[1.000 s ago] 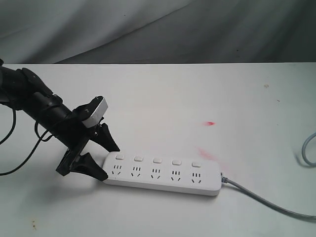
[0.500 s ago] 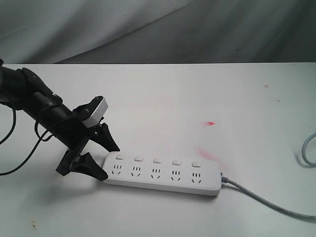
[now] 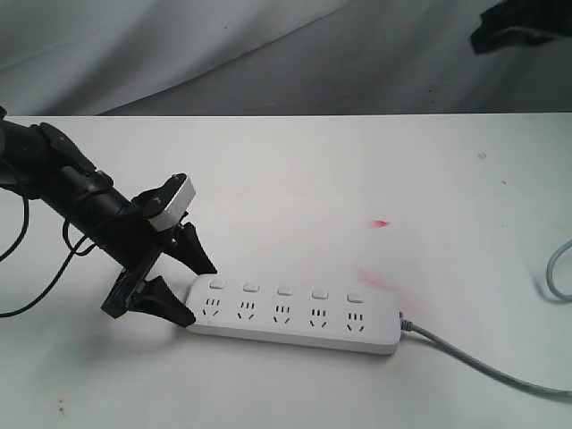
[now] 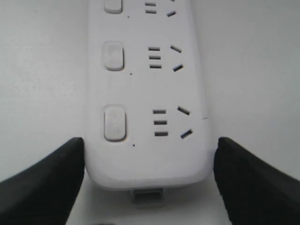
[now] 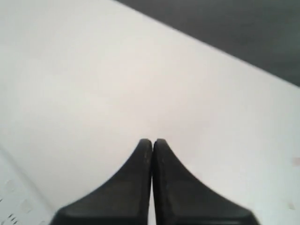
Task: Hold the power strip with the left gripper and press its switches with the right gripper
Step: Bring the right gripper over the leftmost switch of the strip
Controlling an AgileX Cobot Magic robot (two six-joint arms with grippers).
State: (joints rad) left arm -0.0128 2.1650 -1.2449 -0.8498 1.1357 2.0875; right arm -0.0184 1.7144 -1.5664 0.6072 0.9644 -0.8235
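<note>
The left gripper [image 3: 198,295] is closed on the power strip [image 3: 295,315]: its two black fingers [image 4: 44,185] straddle the rounded end opposite the cable, one on each long edge. One pad lies against the plastic, and the other seems to touch it as well, though shadow hides the line of contact in the wrist view. The nearest of the switches [image 4: 115,123] sits just past the fingertips, beside its socket [image 4: 171,123], and none of the fingers rests on it. The strip lies flat on the white table [image 3: 357,161], lengthwise across the exterior view. Its five switches [image 3: 284,290] run in a row along the far edge, each above one socket (all five sockets are empty). The grey-white cable [image 3: 483,362] leaves the strip's right end and runs off toward the lower right of the exterior view. Two faint red marks [image 3: 382,222] lie on the table beyond the strip's far edge. The right gripper [image 5: 152,143] has its fingers pressed together with nothing between them. It hangs over bare table well apart from the strip, and only a corner of the strip shows at the rim of its wrist view. A dark part of the right arm [image 3: 514,22] enters the exterior view at the upper right corner, in front of the grey backdrop cloth [image 3: 268,54].
</note>
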